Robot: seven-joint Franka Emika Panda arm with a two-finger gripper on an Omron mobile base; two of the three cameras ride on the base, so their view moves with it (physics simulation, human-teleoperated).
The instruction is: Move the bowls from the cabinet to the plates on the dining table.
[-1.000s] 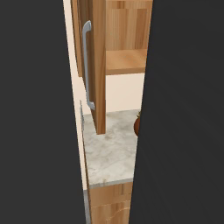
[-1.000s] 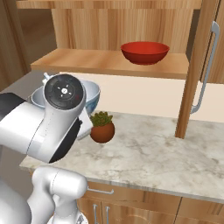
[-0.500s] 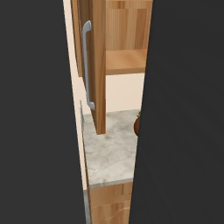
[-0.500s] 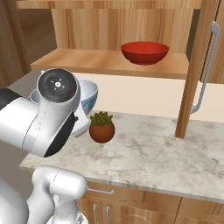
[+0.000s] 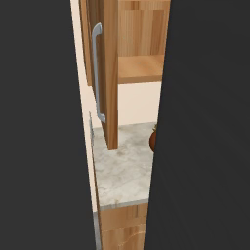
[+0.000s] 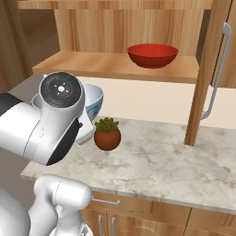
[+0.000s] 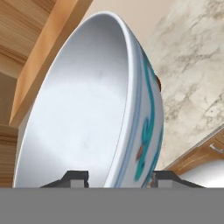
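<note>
Gripper (image 7: 119,177) pinching patterned bowl (image 7: 87,109) rim, held off shelf (image 6: 115,64) edge, above counter (image 6: 152,161) beside plant pot (image 6: 107,137).

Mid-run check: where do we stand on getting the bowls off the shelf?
Done: the patterned bowl is off the cabinet shelf, its rim between the tool's fingertips, out over the counter by the plant pot. Left: carrying it to a plate, then the red bowl, which sits on the shelf.
</note>
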